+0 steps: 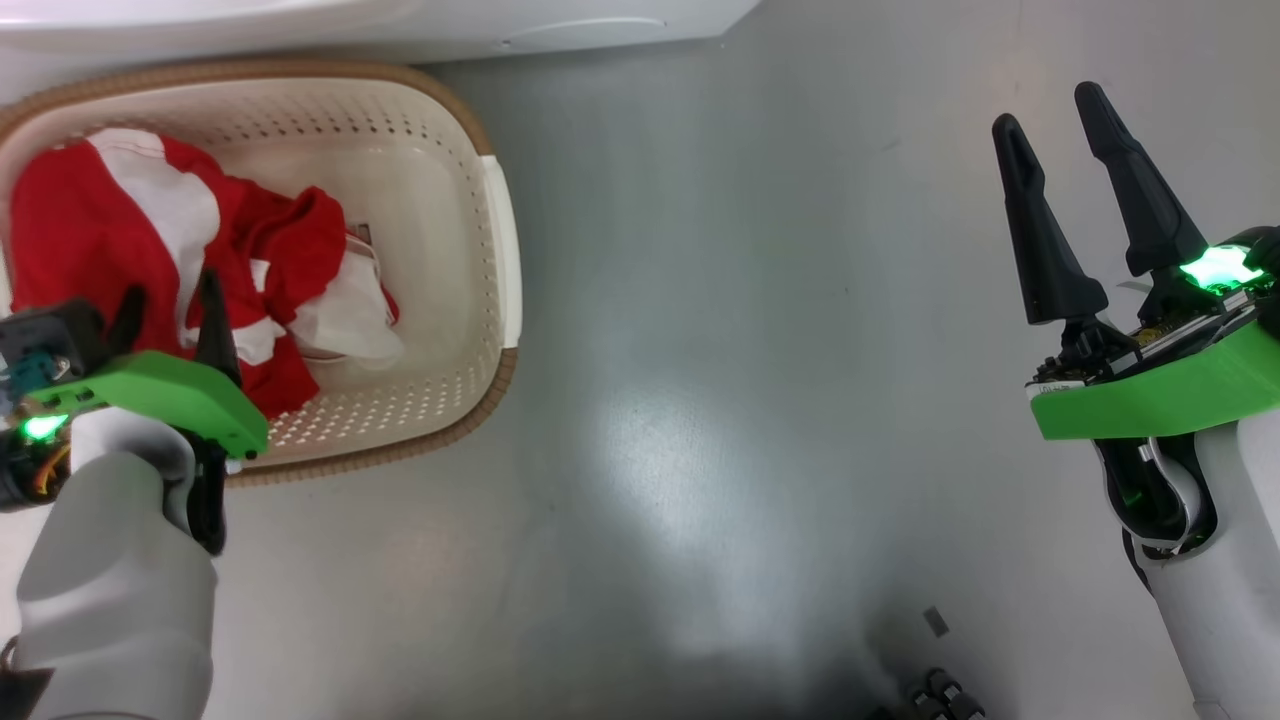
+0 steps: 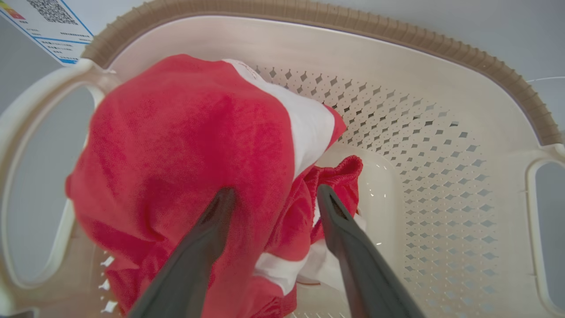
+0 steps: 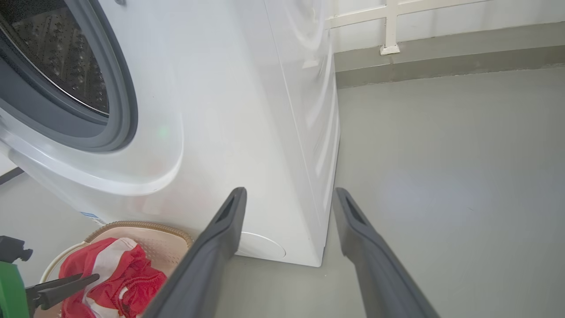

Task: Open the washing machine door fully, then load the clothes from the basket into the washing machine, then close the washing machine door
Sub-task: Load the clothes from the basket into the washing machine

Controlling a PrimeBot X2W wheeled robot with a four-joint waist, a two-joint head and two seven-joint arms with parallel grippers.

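Clothes [image 1: 90,230] lie bunched in the basket [image 1: 300,68], on the floor [image 1: 750,400] just before the washing machine [image 3: 220,110]. Left gripper [image 2: 274,194], fingers wide, straddles a red fold; right gripper [image 1: 1048,110], fingers wide, hangs over the floor

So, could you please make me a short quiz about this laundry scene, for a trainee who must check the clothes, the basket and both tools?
1. True or false: the clothes already lie inside the washing machine.
2. Where is the right tool? A: over the basket. B: over bare floor, near the washing machine. C: on the clothes.
3. Fill the gap: the left tool is ___, with its fingers on either side of a fold of the clothes.
Key: 1 false, they lie in the basket. 2 B. 3 open.
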